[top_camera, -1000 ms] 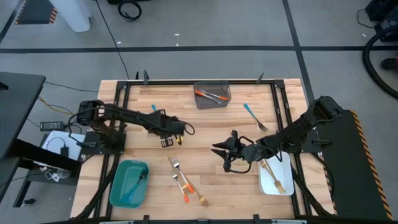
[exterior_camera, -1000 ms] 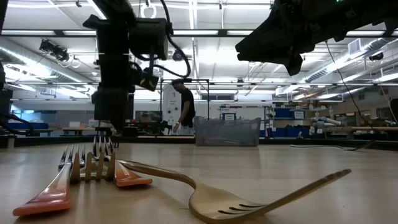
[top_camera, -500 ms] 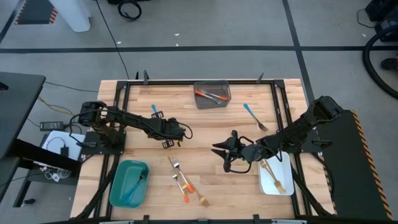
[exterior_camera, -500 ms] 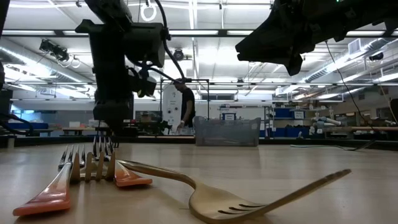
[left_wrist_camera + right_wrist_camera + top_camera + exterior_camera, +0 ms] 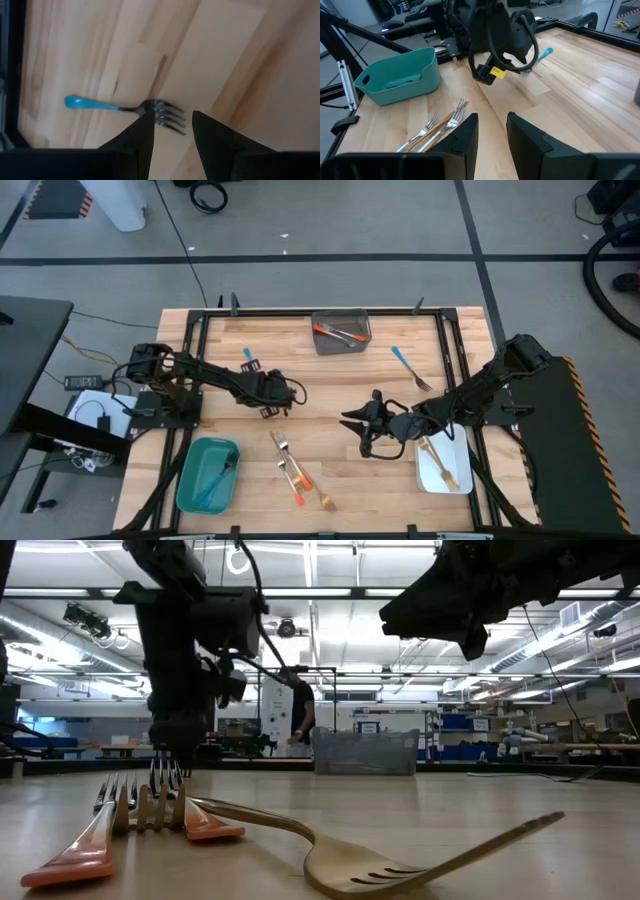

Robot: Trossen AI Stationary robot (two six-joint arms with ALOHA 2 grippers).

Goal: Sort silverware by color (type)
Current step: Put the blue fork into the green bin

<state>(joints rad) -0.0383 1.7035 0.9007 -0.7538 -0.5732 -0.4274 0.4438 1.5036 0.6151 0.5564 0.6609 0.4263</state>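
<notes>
Left gripper (image 5: 171, 131), open and empty, hangs over blue-handled silver fork (image 5: 125, 107); handle runs crosswise to fingers

My left gripper (image 5: 268, 406) hides part of the blue-handled fork (image 5: 121, 107). The teal bin (image 5: 190, 480) contents are too small to identify.

high view: straight down over the whole tabletop (image 5: 340, 380). low view: level at its surface, facing the room. left wrist view: close, looking down. right wrist view: looking across the table. all share the forks (image 5: 150, 808).
</notes>
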